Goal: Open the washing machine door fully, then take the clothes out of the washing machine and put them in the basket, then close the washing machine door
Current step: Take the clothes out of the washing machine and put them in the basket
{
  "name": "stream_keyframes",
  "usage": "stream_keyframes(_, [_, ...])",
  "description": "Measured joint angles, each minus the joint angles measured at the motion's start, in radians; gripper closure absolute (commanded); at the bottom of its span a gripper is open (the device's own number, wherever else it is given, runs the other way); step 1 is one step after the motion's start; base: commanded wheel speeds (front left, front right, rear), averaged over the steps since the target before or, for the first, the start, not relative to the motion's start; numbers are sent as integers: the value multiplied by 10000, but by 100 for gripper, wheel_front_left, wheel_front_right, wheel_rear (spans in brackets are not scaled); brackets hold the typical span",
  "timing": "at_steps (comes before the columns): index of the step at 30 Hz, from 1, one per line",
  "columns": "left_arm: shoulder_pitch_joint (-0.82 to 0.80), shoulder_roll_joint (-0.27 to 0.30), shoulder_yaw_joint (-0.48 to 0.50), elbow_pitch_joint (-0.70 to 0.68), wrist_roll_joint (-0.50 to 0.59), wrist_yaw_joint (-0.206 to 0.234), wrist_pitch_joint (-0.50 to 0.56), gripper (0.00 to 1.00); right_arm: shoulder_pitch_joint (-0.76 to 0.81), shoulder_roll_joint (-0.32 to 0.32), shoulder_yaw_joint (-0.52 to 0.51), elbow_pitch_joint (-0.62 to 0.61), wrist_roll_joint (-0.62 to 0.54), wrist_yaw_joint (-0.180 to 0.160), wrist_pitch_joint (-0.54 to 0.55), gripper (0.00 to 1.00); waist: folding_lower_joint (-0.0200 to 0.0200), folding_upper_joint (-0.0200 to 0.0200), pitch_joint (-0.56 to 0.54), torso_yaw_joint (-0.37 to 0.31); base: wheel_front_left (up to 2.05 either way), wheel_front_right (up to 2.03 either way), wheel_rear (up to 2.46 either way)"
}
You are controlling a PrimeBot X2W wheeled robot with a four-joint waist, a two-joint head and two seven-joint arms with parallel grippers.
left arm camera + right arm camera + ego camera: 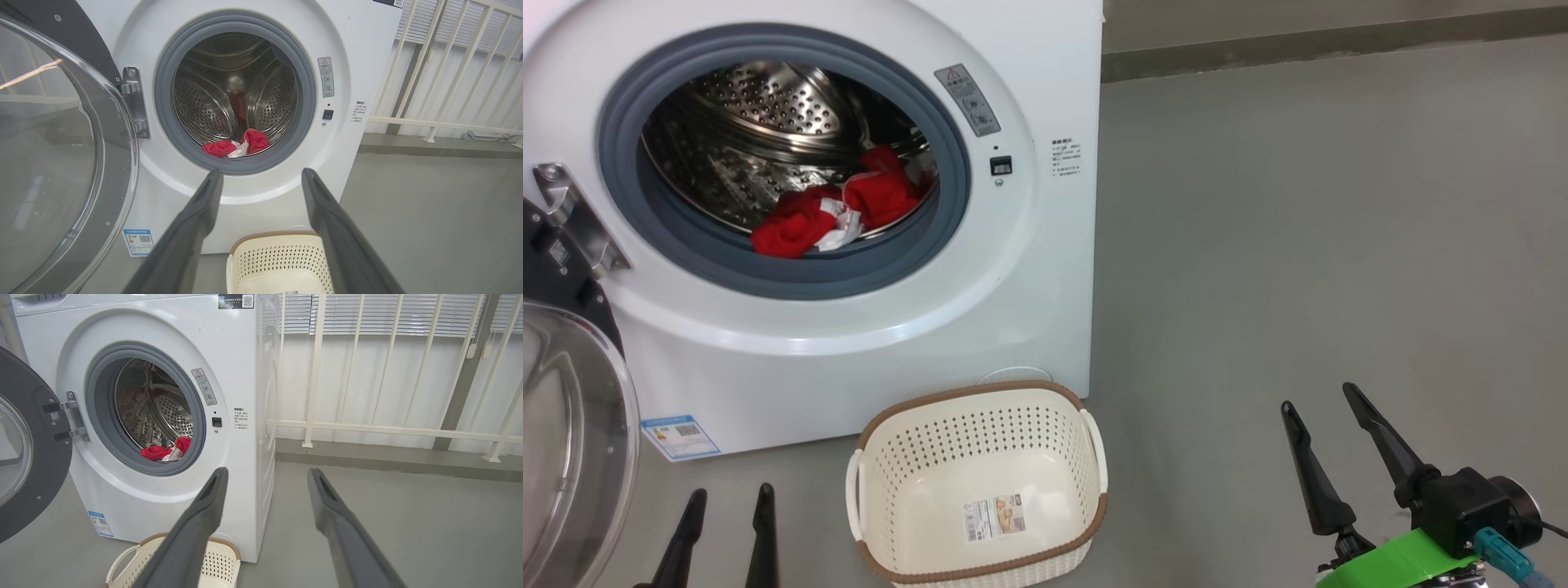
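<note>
Left end effector (pixel 731 492) and right end effector (pixel 1318 398) hover low over the grey floor (pixel 1298 204), fingers spread wide, gripping and touching nothing. Before them the washing machine (pixel 1029 269) stands with the washing machine door (pixel 572 441) swung open on its hinge (pixel 572 212) at the left. The clothes (pixel 833 216), red with white trim, lie at the front lip of the steel drum (pixel 752 106). The basket (pixel 980 396) sits on the floor just before the machine, between the two end effectors.

Left pincer (pixel 732 490) and right pincer (pixel 1318 397) sit low, fingers spread, holding nothing.
</note>
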State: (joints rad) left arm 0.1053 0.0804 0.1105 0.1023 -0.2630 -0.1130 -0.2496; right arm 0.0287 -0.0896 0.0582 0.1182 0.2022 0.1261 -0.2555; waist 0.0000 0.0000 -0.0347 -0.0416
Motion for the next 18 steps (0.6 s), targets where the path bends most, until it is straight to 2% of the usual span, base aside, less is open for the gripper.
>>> stream_keyframes(5, [-1,-27,115,19,79,12,0,0,0,-2,63,6,0,0,0,0,0,0,-16,10,147,-147,0])
stream_keyframes(13, [-6,-150,161,-92,-173,-17,0,0,0,-17,146,56,0,0,0,0,0,0,-29,8,198,-198,0])
stream_keyframes(18, [-7,-151,140,-79,-186,-21,0,0,0,-35,146,69,2,0,0,0,0,0,-28,3,131,-131,0])
